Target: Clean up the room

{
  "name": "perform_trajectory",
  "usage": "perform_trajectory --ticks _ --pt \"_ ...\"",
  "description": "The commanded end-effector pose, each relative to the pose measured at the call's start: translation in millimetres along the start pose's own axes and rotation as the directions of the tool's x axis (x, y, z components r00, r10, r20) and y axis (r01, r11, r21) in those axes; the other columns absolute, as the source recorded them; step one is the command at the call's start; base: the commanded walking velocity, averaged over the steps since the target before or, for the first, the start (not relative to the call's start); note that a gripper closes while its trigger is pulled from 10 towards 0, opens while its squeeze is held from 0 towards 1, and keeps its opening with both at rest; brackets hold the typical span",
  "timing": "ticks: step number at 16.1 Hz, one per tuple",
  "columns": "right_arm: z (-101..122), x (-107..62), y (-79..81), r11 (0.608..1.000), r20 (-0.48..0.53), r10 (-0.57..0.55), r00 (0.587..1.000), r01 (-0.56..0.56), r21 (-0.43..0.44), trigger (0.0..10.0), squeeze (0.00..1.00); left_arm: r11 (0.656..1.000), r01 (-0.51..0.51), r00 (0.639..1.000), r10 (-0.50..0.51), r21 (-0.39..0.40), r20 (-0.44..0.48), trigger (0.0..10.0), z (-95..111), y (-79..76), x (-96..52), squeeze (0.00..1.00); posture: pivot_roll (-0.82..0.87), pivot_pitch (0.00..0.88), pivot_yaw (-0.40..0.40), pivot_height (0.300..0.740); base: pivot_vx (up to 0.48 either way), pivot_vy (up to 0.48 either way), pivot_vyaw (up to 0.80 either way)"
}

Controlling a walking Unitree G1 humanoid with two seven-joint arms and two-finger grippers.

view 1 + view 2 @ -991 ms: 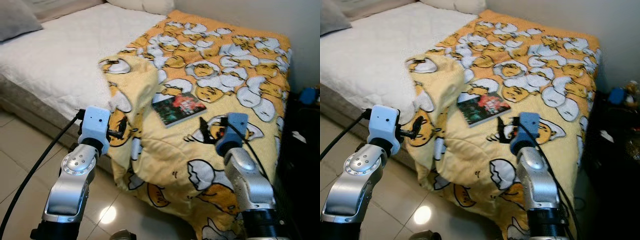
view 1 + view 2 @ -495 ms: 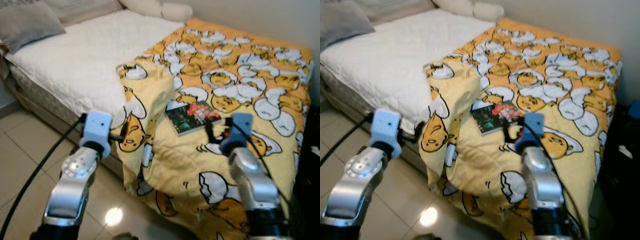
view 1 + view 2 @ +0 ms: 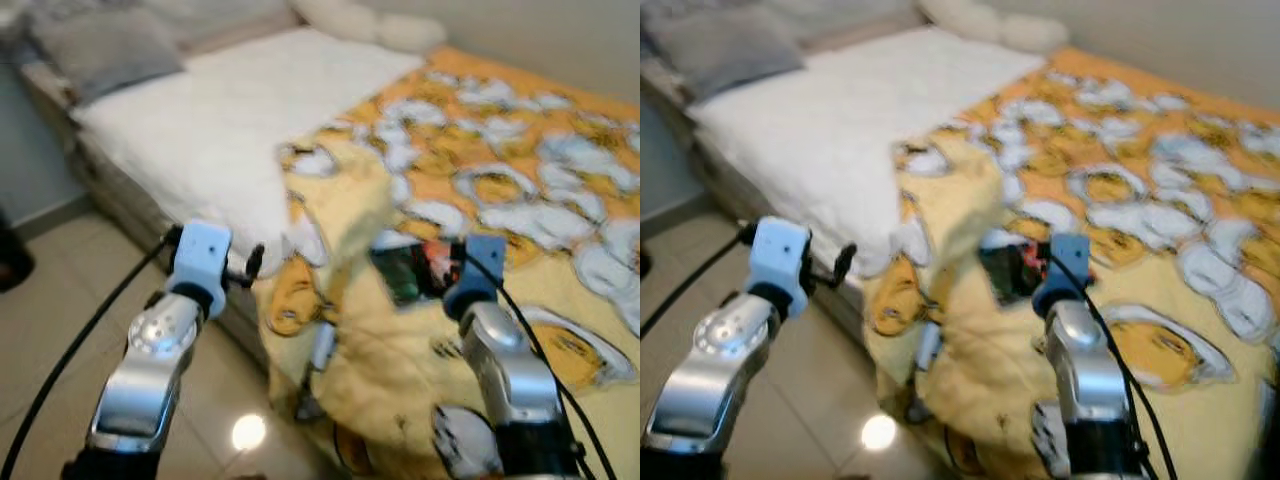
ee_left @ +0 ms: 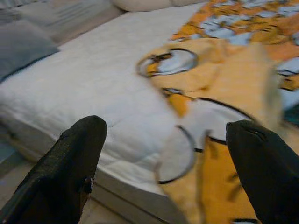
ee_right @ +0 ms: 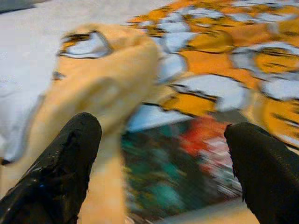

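At bed edge: approach step, robot faces the bed (image 3: pixel 200 110), nothing picked up yet; views blurred.
Task thing: book (image 3: pixel 415 272) lies flat on the yellow blanket (image 3: pixel 540 200), just beside a raised fold of it, near the bed's side edge.
Right gripper: right gripper (image 5: pixel 159 158) hangs over the book, fingers (image 5: pixel 65 158) spread wide, holding nothing, not touching the cover.
Left gripper: left gripper (image 4: pixel 163 154) held out at the mattress edge, fingers (image 4: pixel 70 158) wide apart, empty, aimed at white sheet and blanket hem.
Next move, my guess: lower right gripper to a book edge and pinch it; thin flat book on soft cloth, so likely needs to catch the edge or slide it off the fold.
Materials: book has glossy dark cover with red and teal print, thin rectangle; blanket is soft fleece, rumpled, cartoon egg pattern; white sheet (image 3: pixel 250 130) quilted; grey pillow (image 3: pixel 95 45) plump; floor (image 3: pixel 60 320) shiny tile.
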State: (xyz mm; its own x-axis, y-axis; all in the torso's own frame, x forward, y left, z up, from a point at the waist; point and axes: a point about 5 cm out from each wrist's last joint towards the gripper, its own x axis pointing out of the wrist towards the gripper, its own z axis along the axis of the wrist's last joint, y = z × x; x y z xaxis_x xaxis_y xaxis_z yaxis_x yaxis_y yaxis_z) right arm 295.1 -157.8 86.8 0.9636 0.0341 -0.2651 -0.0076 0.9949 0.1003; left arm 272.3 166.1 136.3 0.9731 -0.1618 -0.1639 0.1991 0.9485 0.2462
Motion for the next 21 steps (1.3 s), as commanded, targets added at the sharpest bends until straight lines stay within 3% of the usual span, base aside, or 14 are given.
perform_trajectory --ticks 1,3,4,5,6,8,9,12,13,15,18,20,21 --pt "1.2 1.6 3.9 0.999 -0.011 0.025 1.000 -0.025 0.022 10.0 0.00 1.000 -0.017 1.000 0.018 0.023 -0.014 10.0 -1.8 3.7 -1.7 0.00 0.01 0.000 -0.050 0.740 0.000 0.000 0.00" --pt "-7.3 2.5 -1.9 0.998 -0.081 0.064 0.995 -0.063 0.020 10.0 0.00 0.999 -0.004 1.000 0.005 0.034 -0.009 10.0 -1.6 0.7 -4.4 0.00 0.02 0.000 -0.056 0.740 0.000 0.000 0.00" --pt "-10.5 4.4 -6.0 0.996 -0.100 0.086 0.991 -0.082 0.045 10.0 0.76 0.998 0.035 0.999 -0.034 0.046 -0.008 10.0 -2.2 -3.4 -5.3 0.00 0.01 0.000 -0.058 0.740 0.000 0.000 0.00" --pt "-11.3 4.7 -7.1 0.995 -0.105 0.087 0.991 -0.082 0.051 10.0 0.76 0.998 0.048 0.999 -0.047 0.048 -0.008 10.0 -2.4 -4.6 -5.7 0.00 0.01 0.000 -0.058 0.740 0.000 0.000 0.00" --pt "-14.7 9.0 -12.8 0.993 -0.124 0.075 0.989 -0.063 0.099 10.0 1.00 0.991 0.108 0.994 -0.107 0.081 -0.021 10.0 -4.3 -9.7 -6.5 0.00 0.01 0.000 -0.057 0.740 0.000 0.000 0.00" --pt "-16.9 20.7 -21.8 0.976 -0.162 0.055 0.985 -0.019 0.218 10.0 1.00 0.964 0.247 0.969 -0.243 0.103 -0.051 10.0 -6.6 -18.4 -7.4 0.00 0.01 0.000 -0.055 0.740 0.000 0.000 0.00" --pt "-17.6 28.4 -26.6 0.958 -0.189 0.052 0.981 0.005 0.288 10.0 1.00 0.934 0.339 0.940 -0.332 0.114 -0.076 10.0 -7.9 -23.7 -9.0 0.00 0.00 0.000 -0.060 0.740 0.000 0.000 0.00" --pt "-19.7 41.1 -37.2 0.919 -0.250 0.040 0.967 0.062 0.390 10.0 1.00 0.868 0.482 0.875 -0.471 0.118 -0.109 10.0 -6.3 -31.4 -13.5 0.00 0.03 0.000 -0.085 0.740 0.000 0.000 0.00" --pt "-20.0 45.9 -39.0 0.893 -0.267 0.048 0.963 0.079 0.444 10.0 0.00 0.840 0.530 0.847 -0.520 0.113 -0.108 10.0 -2.2 -31.9 -18.5 0.00 0.04 0.000 -0.076 0.740 0.000 0.000 0.00" --pt "-21.1 50.7 -39.0 0.851 -0.288 0.034 0.957 0.123 0.510 10.0 0.00 0.817 0.562 0.827 -0.549 0.131 -0.121 10.0 -0.7 -28.3 -25.5 0.00 0.08 0.000 -0.075 0.740 0.000 0.000 0.00" --pt "-22.4 53.3 -37.3 0.822 -0.283 0.015 0.959 0.149 0.550 10.0 0.00 0.807 0.578 0.815 -0.563 0.122 -0.134 10.0 5.6 -25.0 -32.7 0.00 0.12 0.000 -0.085 0.740 0.000 0.000 0.00" --pt "-22.6 55.5 -32.7 0.843 -0.254 0.007 0.967 0.131 0.521 10.0 0.00 0.798 0.596 0.800 -0.581 0.087 -0.147 10.0 9.1 -22.0 -40.0 0.00 0.14 0.000 -0.077 0.740 0.000 0.000 0.00" --pt "-20.7 56.8 -30.4 0.828 -0.240 0.004 0.971 0.131 0.545 10.0 0.00 0.795 0.600 0.798 -0.585 0.094 -0.142 10.0 11.1 -22.5 -41.5 0.00 0.13 0.000 -0.071 0.740 0.000 0.000 0.00"
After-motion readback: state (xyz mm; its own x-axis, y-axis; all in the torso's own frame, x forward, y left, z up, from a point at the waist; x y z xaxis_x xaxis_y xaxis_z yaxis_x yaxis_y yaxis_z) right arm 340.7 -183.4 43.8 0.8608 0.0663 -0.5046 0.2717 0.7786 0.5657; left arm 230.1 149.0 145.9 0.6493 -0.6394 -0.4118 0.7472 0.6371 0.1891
